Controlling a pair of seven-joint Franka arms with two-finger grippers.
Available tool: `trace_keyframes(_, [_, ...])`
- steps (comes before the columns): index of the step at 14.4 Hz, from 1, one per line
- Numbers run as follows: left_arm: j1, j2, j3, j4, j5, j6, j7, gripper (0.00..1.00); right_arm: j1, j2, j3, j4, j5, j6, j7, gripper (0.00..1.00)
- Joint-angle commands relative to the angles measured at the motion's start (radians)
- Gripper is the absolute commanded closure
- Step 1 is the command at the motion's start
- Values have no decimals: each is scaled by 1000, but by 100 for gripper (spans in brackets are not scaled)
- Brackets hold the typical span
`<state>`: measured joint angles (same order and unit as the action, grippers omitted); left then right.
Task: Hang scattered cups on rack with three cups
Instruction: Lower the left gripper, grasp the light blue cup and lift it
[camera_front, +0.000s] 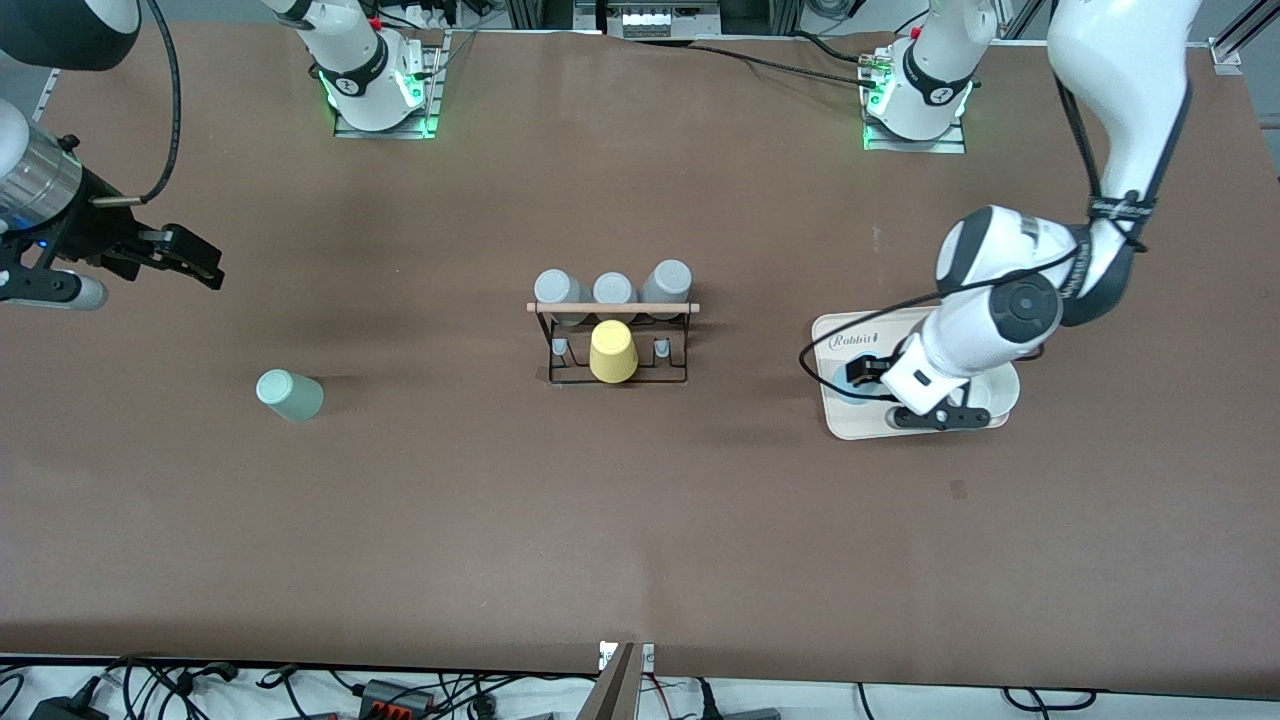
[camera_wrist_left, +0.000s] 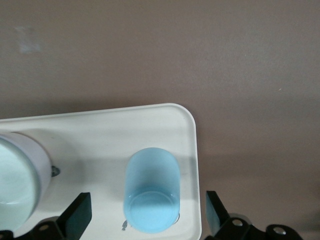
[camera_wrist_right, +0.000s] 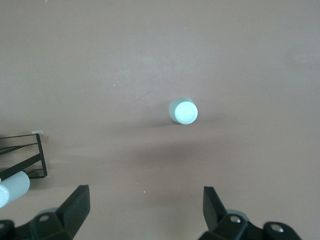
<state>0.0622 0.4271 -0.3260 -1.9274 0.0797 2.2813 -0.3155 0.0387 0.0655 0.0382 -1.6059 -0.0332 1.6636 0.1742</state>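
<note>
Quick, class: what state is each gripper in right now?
Left gripper: open, empty, fingers either side of the light blue cup on the beige tray.
Right gripper: open, empty, up over the table, mint-green cup ahead.

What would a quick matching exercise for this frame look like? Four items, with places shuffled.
Things:
1. blue cup
2. mint-green cup
3. yellow cup
4. grey cups

Places:
A. on the bare table, toward the right arm's end
B. on the rack, row nearer the front camera
C. on the beige tray, under the open left gripper
D. on the rack, row farther from the front camera

Pairs: 1-C, 2-A, 3-B, 4-D
</note>
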Motion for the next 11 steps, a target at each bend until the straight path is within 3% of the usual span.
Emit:
trace_keyframes(1, [-1,-1,-4,-45,26,49,-10,0,-20,7,19,6,-2,-5,-16,0])
trace_keyframes(10, [-4,64,-2,-58,29,115,-5,0,-22,5,19,1,-1,-16,-16,0])
trace_keyframes(11, [-4,62,-2,-59,29,118,-5,6,-22,7,19,1,-1,-16,-16,0])
